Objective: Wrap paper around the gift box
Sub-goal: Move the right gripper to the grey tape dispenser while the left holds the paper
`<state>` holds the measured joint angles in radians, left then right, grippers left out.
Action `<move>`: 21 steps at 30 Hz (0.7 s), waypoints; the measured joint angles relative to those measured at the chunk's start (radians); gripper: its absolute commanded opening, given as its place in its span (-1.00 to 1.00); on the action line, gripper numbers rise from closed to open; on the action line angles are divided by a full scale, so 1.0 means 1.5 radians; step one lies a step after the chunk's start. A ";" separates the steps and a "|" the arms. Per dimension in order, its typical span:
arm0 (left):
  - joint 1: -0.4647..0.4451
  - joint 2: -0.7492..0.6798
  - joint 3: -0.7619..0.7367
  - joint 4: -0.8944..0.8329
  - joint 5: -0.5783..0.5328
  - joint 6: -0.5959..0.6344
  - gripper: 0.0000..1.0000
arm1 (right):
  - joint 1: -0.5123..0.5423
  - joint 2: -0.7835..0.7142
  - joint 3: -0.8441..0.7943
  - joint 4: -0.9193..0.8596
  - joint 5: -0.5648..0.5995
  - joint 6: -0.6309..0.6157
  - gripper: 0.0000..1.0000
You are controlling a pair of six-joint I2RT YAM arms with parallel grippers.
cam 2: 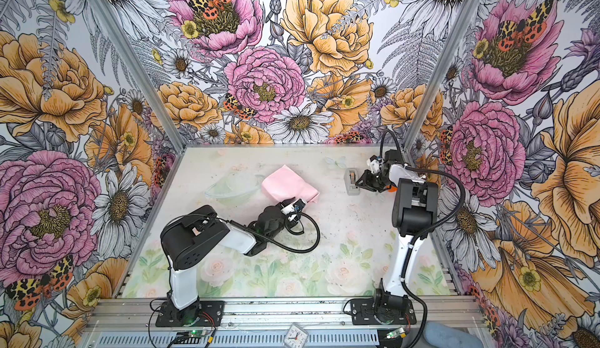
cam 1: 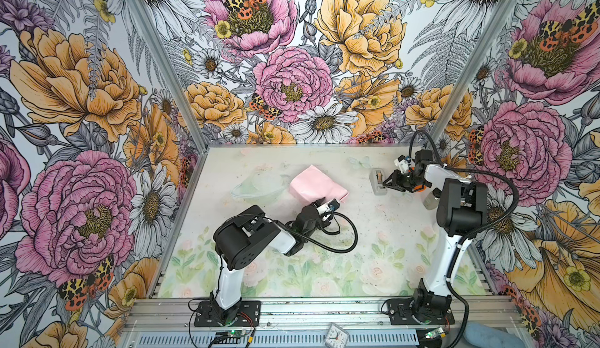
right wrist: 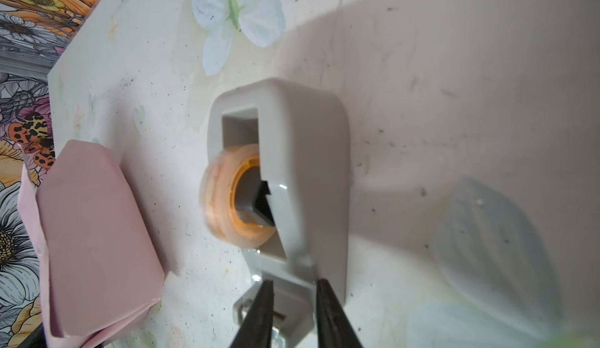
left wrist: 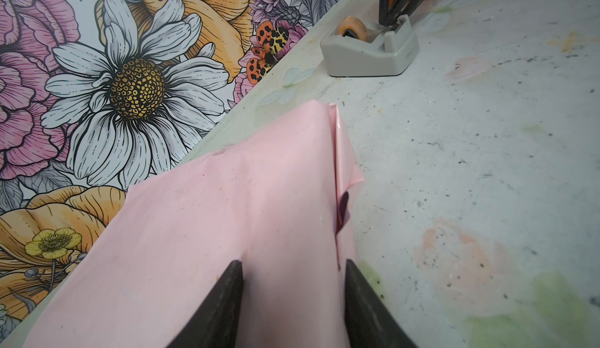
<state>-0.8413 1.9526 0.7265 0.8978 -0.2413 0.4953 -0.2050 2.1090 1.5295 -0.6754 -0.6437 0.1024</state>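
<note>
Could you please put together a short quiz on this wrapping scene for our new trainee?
1. True or false: the tape dispenser stands on the paper.
2. Which gripper's fingers are at the dispenser's cutter end? A) left B) right C) neither
3. Fill in: the paper's outward face is pale ____.
Key: 1 false, it stands on the table, apart from the paper. 2 B, the right gripper. 3 pink.
</note>
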 measured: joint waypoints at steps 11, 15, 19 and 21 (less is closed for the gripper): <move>0.000 0.000 0.000 0.000 0.001 0.000 -0.02 | -0.006 0.017 0.018 -0.024 -0.025 -0.025 -0.51; 0.000 0.000 0.000 0.000 0.002 0.000 -0.02 | -0.006 0.009 0.018 -0.032 -0.022 -0.028 -0.48; 0.000 0.000 0.000 0.000 0.002 0.000 -0.02 | -0.006 -0.014 0.019 -0.034 -0.024 -0.030 -0.47; 0.000 0.000 0.000 0.000 0.002 0.000 -0.02 | -0.006 -0.019 0.026 -0.037 -0.027 -0.030 -0.47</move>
<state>-0.8410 1.9526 0.7265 0.8982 -0.2390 0.4953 -0.2138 2.0808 1.5688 -0.7303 -0.6838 0.0578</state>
